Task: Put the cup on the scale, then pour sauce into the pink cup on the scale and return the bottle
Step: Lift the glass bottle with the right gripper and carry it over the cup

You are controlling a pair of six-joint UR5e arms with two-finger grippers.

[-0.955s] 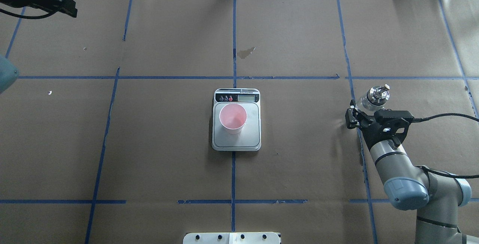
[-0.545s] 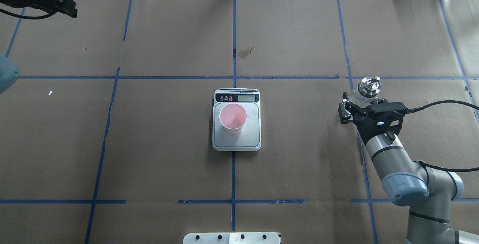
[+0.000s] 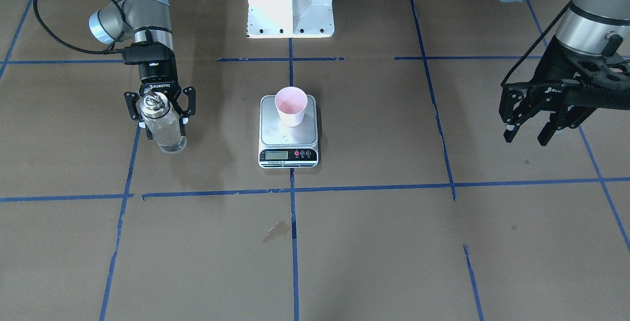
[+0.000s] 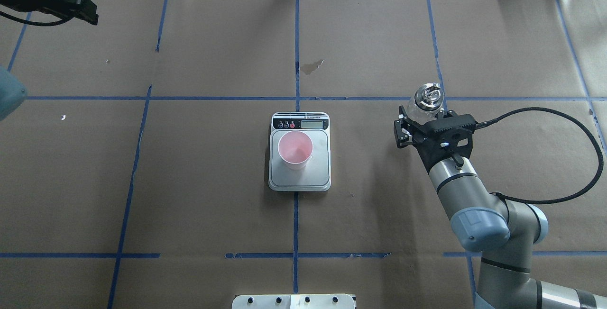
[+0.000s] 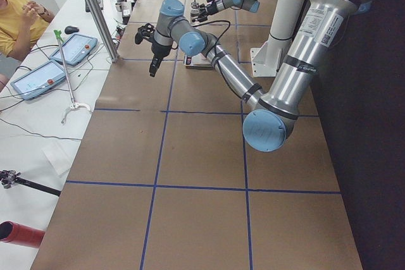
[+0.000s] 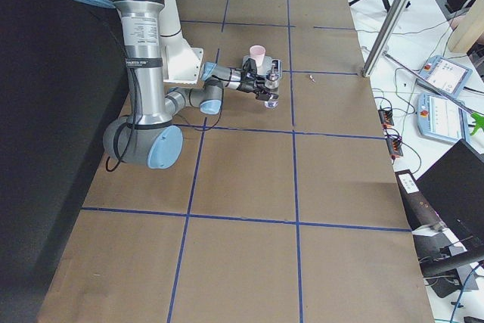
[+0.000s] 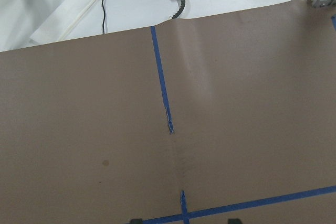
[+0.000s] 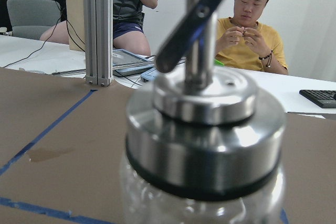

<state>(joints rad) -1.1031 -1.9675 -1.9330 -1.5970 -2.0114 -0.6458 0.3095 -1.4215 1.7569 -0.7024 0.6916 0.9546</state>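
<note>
The pink cup [image 4: 295,150] stands upright on the scale [image 4: 299,178] at the table's middle; it also shows in the front view [image 3: 291,106]. My right gripper [image 4: 423,112] is shut on the clear glass bottle [image 4: 427,99] with its silver spout top, right of the scale and apart from it. In the front view the bottle [image 3: 162,126] is upright in the gripper [image 3: 160,110], with clear sauce [image 3: 168,138] in it. The right wrist view is filled by the bottle's metal collar [image 8: 205,108]. My left gripper [image 3: 524,138] is open and empty, far off on the other side.
Brown paper with blue tape lines [image 4: 296,98] covers the table. A small stain [image 4: 311,67] lies beyond the scale. The robot's white base plate [image 3: 290,1] is in front of the scale. Operators sit past the far table edge [image 8: 254,19].
My right gripper has carried the bottle to the left and farther from the robot, closer to the scale. The cup, the scale and the left arm have not moved.
</note>
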